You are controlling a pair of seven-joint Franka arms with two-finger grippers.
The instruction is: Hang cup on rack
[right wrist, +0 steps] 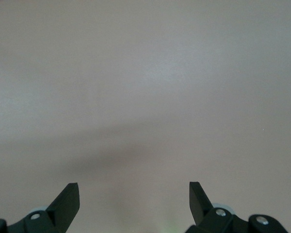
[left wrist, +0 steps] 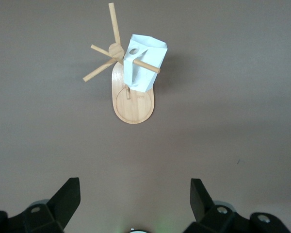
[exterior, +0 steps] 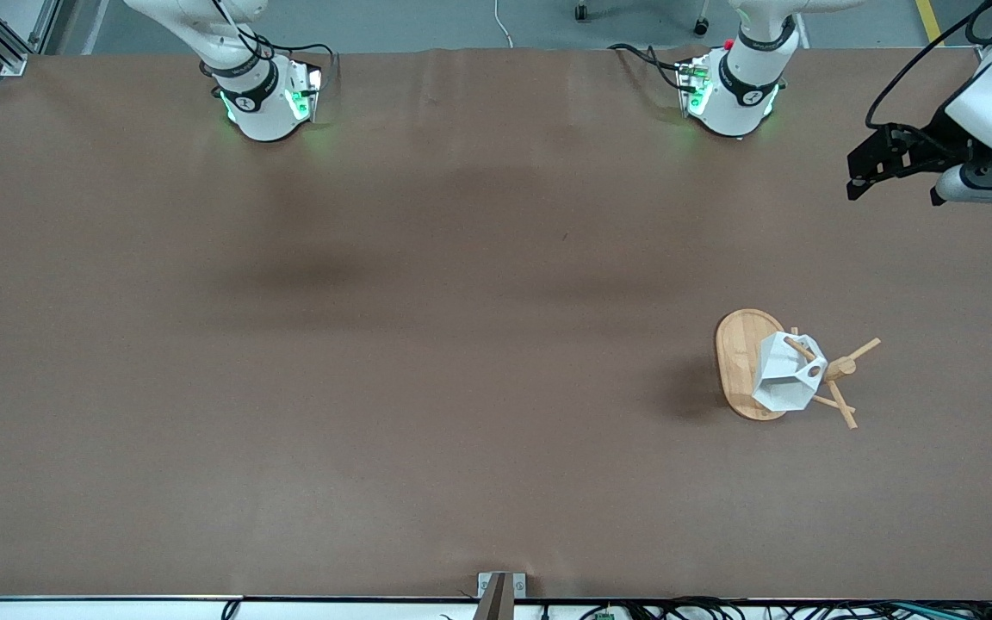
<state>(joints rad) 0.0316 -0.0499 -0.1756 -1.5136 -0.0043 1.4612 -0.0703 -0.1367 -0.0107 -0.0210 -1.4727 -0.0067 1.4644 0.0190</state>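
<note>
The white faceted cup (exterior: 784, 372) hangs on the bamboo mug rack (exterior: 741, 362), one of the thin angled pegs passing through the round hole in its handle so that the cup sits tilted above the oval base. The rack stands on the brown table (exterior: 375, 344) toward the left arm's end, well nearer the front camera than the arm bases. The left gripper (left wrist: 135, 196) hangs high over the table near that end, its fingers spread wide and holding nothing, with rack and cup well apart from it. The right gripper (right wrist: 134, 196) waits over bare tabletop, likewise wide open and empty.
</note>
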